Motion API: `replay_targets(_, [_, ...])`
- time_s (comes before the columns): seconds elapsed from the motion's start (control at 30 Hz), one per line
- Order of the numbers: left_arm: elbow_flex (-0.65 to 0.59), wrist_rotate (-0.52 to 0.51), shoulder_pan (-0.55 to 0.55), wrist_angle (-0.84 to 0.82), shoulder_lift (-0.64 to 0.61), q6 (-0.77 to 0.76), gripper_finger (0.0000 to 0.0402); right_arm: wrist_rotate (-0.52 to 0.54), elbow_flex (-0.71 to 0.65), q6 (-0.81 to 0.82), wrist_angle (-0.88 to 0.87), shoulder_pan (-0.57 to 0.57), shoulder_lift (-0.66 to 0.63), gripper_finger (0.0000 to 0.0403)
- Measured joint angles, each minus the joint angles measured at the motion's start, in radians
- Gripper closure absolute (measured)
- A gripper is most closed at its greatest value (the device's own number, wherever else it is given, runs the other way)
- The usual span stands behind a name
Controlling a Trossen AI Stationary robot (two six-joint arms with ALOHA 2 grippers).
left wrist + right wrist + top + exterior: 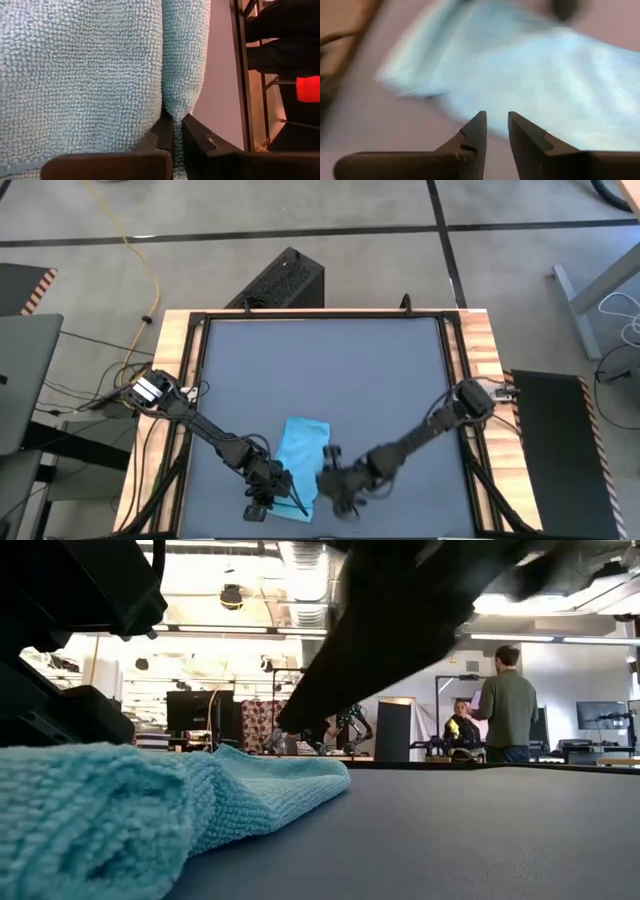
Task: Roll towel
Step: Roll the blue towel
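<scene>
From overhead I've got the towel [299,463] low in the frame, just left of centre, near the table's [330,370] bottom edge, lying as a narrow strip that runs from upper right down to lower left. My left gripper [268,498] sits at the strip's lower left end, and its wrist camera shows the fingers [161,136] pressed together with a fold of the towel [80,75] pinched between the tips, so it's clamped on the cloth. My right gripper [338,492] is just to the right of the towel's lower end; its own camera shows the two fingers [475,131] standing slightly apart with nothing between them, pointed at the towel [530,85], which is smeared in that view. At table level the towel [150,805] fills the lower left of the frame, bunched thick in the foreground. Two people [505,705] show at the right, in the room beyond the table.
</scene>
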Motion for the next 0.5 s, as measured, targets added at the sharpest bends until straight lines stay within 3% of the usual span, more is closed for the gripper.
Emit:
replay_targets(0.23, [0.000,-0.018,-0.003,0.023,0.000,0.002,0.0401,-0.028,-0.164,0.061,0.193,-0.119,-0.093,0.0325])
replay_targets(0.5, [0.000,-0.044,0.003,0.093,0.000,-0.050,0.0401,-0.047,-0.187,0.031,0.122,-0.187,-0.075,0.0370])
